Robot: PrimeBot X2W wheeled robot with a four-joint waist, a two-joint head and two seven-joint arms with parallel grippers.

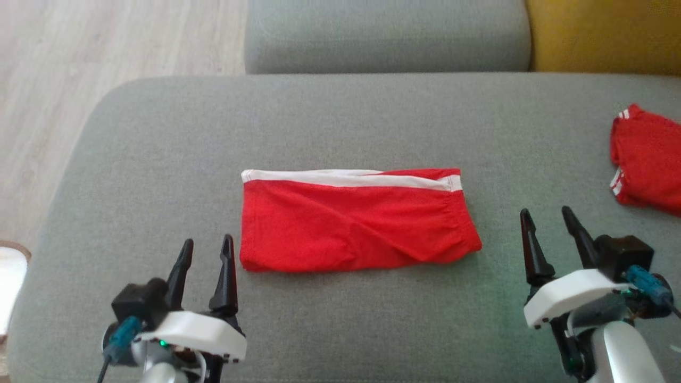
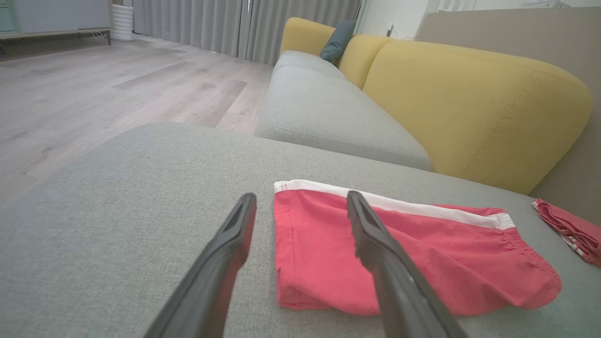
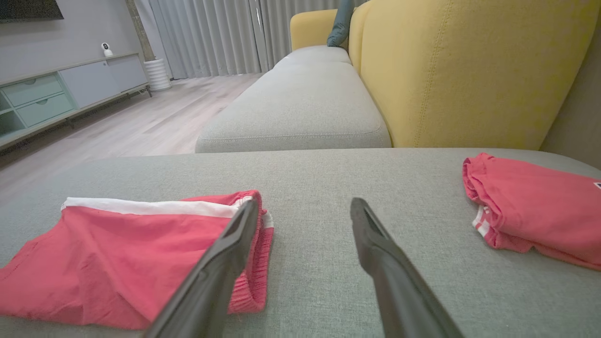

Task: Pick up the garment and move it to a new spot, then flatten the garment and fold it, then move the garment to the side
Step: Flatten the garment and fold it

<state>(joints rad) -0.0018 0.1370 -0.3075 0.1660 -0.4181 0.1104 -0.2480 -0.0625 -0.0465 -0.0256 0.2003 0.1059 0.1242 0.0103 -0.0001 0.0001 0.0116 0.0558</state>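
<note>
- Left end effector [image 1: 207, 240], fingers spread wide and empty, hovers just off the near left corner of the garment [image 1: 351, 223], not touching
- Right end effector [image 1: 546, 210] equally wide and empty, near the garment's right end
- Garment lies folded flat, white strip along its far edge, mid sofa seat [image 1: 159, 133]
- Second red bundle [image 1: 646, 159] sits well apart at the right

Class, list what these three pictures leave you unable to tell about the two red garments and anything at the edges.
- Folded garment: its inner and under faces, hidden by its own folds, every view.
- Second red garment: its full extent, cut by the right edge, every view.
- Pale object: head view, cut by the left edge; unidentifiable.
</note>
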